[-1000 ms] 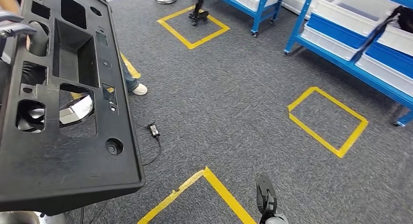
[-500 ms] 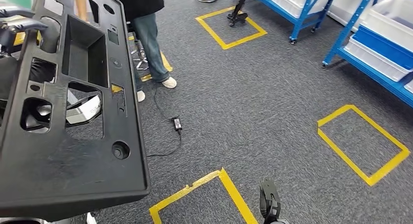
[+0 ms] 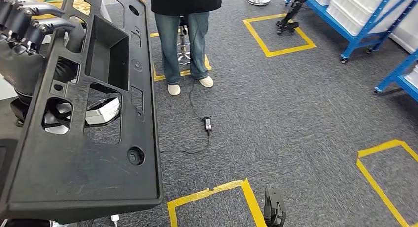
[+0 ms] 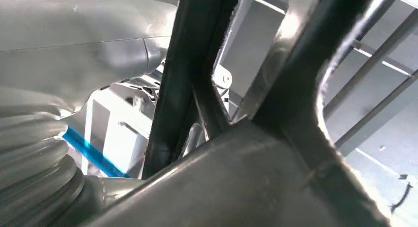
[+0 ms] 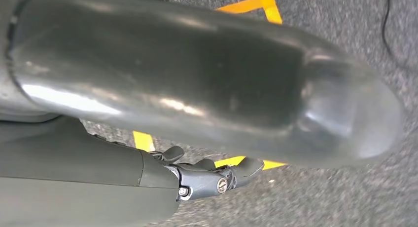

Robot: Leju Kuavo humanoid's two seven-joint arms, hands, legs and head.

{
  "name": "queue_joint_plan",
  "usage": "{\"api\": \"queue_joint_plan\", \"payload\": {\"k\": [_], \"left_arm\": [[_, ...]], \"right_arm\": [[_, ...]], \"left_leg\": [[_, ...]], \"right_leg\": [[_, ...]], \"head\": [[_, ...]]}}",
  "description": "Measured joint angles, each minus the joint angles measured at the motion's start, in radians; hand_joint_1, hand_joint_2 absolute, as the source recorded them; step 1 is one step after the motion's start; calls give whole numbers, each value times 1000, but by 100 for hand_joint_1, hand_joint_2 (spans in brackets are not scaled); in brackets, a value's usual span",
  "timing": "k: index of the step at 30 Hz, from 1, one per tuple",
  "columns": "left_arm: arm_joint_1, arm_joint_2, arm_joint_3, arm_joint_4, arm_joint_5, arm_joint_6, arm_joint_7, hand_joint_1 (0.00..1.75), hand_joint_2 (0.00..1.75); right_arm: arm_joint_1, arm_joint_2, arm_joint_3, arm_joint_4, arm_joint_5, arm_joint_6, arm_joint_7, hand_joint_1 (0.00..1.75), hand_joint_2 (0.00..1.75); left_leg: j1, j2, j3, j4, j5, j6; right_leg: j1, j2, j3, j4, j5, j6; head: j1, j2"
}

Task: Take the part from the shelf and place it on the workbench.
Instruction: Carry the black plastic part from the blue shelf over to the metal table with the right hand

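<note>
- The left hand (image 3: 27, 24) was raised at the upper left of the head view, its dark fingers (image 3: 47, 25) curled over the far upper edge of the part (image 3: 84, 153) and hooked into one of its openings — it gripped the part.
- The left wrist view showed black ribs of the part (image 4: 276, 103) pressed close against the camera, with the grey ribbed cover of the hand (image 4: 34, 153) beside them.
- The part, a large black moulded panel with rectangular and round cut-outs, was held off the floor, its long axis running from the near lower left away toward the upper middle, its face tilted toward the camera.
- The right hand (image 3: 274, 207) hung low at the bottom edge of the head view, above a yellow tape corner (image 3: 231, 190); in the right wrist view its fingers (image 5: 217, 175) lay loosely curled and apart, holding nothing.
- Beyond the part's right edge lay open grey carpet (image 3: 296, 128) — a black power adapter (image 3: 208, 123) with its cable lay on it.
- A person (image 3: 185, 34) in jeans stood just past the part's far end.
- Blue shelf racks (image 3: 365, 29) stood at the far right, well apart from the part.
</note>
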State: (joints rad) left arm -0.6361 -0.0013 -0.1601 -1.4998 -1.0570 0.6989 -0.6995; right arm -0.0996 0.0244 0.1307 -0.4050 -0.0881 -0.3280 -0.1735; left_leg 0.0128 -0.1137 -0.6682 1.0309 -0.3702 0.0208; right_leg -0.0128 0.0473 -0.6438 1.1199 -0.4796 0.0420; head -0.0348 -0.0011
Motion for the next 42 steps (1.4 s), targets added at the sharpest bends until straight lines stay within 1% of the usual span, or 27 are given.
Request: {"api": "queue_joint_plan", "payload": {"k": [2, 3, 5, 6, 7, 9, 11, 12, 13, 15, 17, 18, 20, 21, 23, 25, 27, 28, 29, 31, 33, 35, 36, 38, 39, 40, 42], "left_arm": [[-2, -3, -1, 2, 1, 0, 0, 175, 175], [-2, -4, -1, 2, 1, 0, 0, 175, 175], [-3, -4, -3, 3, 0, 0, 0, 175, 175], [-4, -4, -3, 3, 0, 0, 0, 175, 175], [-5, -4, -4, 2, 0, 0, 0, 175, 175], [-8, -4, -5, 2, 0, 0, 0, 175, 175], [-6, -5, -8, 3, 0, 0, 0, 175, 175], [-5, -5, -9, 3, 0, 0, 1, 175, 175], [-4, -5, -10, 3, 0, 0, 1, 175, 175], [-5, -5, -10, 3, 0, 0, 1, 175, 175], [-7, -5, -10, 2, -1, 0, 1, 175, 175], [-7, -5, -10, 1, -2, 1, 1, 175, 175], [-8, -4, -5, 0, -5, 1, 1, 175, 175], [-8, -4, -3, -2, -6, 0, 1, 175, 175], [-10, -4, 0, -7, -8, 1, 2, 175, 175], [-11, -5, 1, -9, -10, 1, 2, 175, 175], [-7, -5, 1, -9, -12, 0, 1, 175, 175], [-5, -5, 1, -9, -12, 0, 1, 175, 175], [-4, -5, 2, -9, -12, 0, 1, 175, 175], [-4, -5, 4, -9, -11, 0, 1, 175, 175], [-4, -5, 5, -9, -11, 0, 2, 175, 175], [-4, -4, 8, -9, -11, 0, 2, 175, 175], [-3, -2, 10, -9, -11, 0, 2, 175, 175], [-4, 1, 13, -9, -12, 0, 2, 175, 175], [-4, 2, 14, -9, -12, 0, 2, 175, 175], [-3, 2, 14, -9, -12, 0, 2, 175, 175], [1, 3, 14, -9, -12, 0, 2, 175, 175]], "right_arm": [[0, -1, 0, 0, -1, 0, 0, 0, 0], [1, 0, 0, 1, -2, 0, 0, 0, 0], [0, 0, 0, 1, -2, 0, 1, 0, 0], [-1, 0, -1, 2, -2, 0, 1, 0, 0], [-2, 0, -1, 2, -2, 0, 1, 0, 0], [-1, -1, -2, 2, -2, 1, 1, 0, 0], [2, -2, -3, 4, -2, 1, 1, 0, 0], [2, -2, -4, 5, -2, 2, 1, 0, 0], [2, -2, -4, 6, -2, 2, 1, 0, 0], [0, -2, -5, 6, -1, 2, 2, 0, 0], [-3, -3, -5, 7, 1, 1, 3, 0, 0], [-5, -4, -5, 7, 2, 1, 4, 0, 0], [-9, -4, -5, 7, 4, 1, 7, 0, 0], [-12, -5, -5, 7, 5, 1, 8, 0, 0], [-16, -7, -5, 7, 7, 1, 8, 0, 0], [-14, -9, -5, 9, 8, 1, 10, 0, 0], [-10, -11, -5, 11, 8, 2, 13, 0, 0], [-9, -12, -5, 12, 8, 2, 14, 0, 0], [-10, -14, -5, 13, 9, 3, 15, 0, 0], [-12, -16, -5, 13, 10, 5, 15, 0, 0], [-13, -18, -4, 14, 10, 5, 16, 0, 0], [-13, -17, -4, 14, 10, 6, 17, 0, 0], [-14, -17, -5, 14, 10, 6, 18, 0, 0], [-17, -17, -5, 14, 10, 7, 17, 0, 0], [-17, -18, -5, 14, 10, 8, 17, 0, 0], [-16, -17, -5, 14, 10, 8, 17, 0, 0], [-12, -17, -5, 14, 10, 9, 17, 0, 0]], "left_leg": [[0, -23, -4, 0, 5, -9], [0, -34, -7, -1, 8, -14], [2, -52, -11, -7, 14, -25], [0, -38, -15, 0, 9, -29], [-2, -10, -27, 23, -7, -32], [-7, 68, -74, 129, -69, -37], [-3, 100, -131, 257, -123, -42], [-1, 104, -140, 282, -127, -44], [0, 109, -129, 269, -114, -45], [0, 139, -54, 141, -62, -45], [-7, 170, 8, 32, -33, -36], [-12, 175, 20, 10, -31, -30], [-17, 148, 18, 6, -27, -15], [-15, 135, 19, 3, -25, -9], [-8, 113, 21, -4, -18, 4], [-5, 89, 19, -5, -14, 12], [-5, 59, 15, -5, -13, 15], [-4, 43, 15, -5, -12, 14], [-3, 27, 14, -4, -10, 13], [-3, -3, 12, -2, -8, 7], [-3, -27, 5, -2, -2, -5], [0, -49, -3, -7, 6, -18], [1, -42, -7, -5, 6, -24], [-3, 15, -30, 41, -25, -31], [-4, 55, -53, 94, -56, -34], [-4, 80, -83, 160, -90, -36], [-1, 98, -130, 265, -129, -39]], "right_leg": [[-1, 36, 43, -84, 33, -3], [1, 38, 48, -91, 36, -7], [1, 13, 53, -94, 41, -15], [-1, 0, 54, -97, 44, -21], [-3, -14, 56, -100, 46, -28], [0, -42, 58, -103, 46, -39], [5, -73, 58, -103, 44, -42], [5, -89, 57, -103, 44, -43], [6, -106, 58, -103, 43, -43], [7, -132, 61, -102, 39, -42], [14, -155, 64, -101, 34, -35], [18, -166, 66, -100, 33, -32], [18, -185, 69, -101, 30, -24], [16, -178, 67, -97, 26, -19], [11, -120, 40, -42, -4, -13], [7, -63, -25, 86, -54, -16], [5, -52, -79, 185, -79, -13], [3, -50, -83, 183, -70, -6], [0, -45, -66, 141, -46, 2], [-9, -8, 1, -1, 11, 15], [-13, 21, 43, -86, 37, 12], [-9, 8, 49, -94, 41, -1], [-9, -5, 50, -96, 44, -7], [-12, -31, 52, -101, 48, -22], [-11, -43, 52, -102, 48, -28], [-8, -56, 53, -102, 47, -33], [-3, -85, 53, -102, 46, -37]], "head": [[-1, 0], [-1, 0], [-1, 0], [-2, 0], [-5, 0], [-10, 0], [-11, 0], [-12, 0], [-12, 0], [-13, 0], [-10, 0], [-8, 0], [-5, 0], [-5, 0], [-3, 0], [-1, 0], [0, 0], [0, 0], [0, 0], [1, 0], [0, 0], [-1, 0], [-1, 0], [-6, 0], [-9, 0], [-12, 0], [-12, 0]]}}
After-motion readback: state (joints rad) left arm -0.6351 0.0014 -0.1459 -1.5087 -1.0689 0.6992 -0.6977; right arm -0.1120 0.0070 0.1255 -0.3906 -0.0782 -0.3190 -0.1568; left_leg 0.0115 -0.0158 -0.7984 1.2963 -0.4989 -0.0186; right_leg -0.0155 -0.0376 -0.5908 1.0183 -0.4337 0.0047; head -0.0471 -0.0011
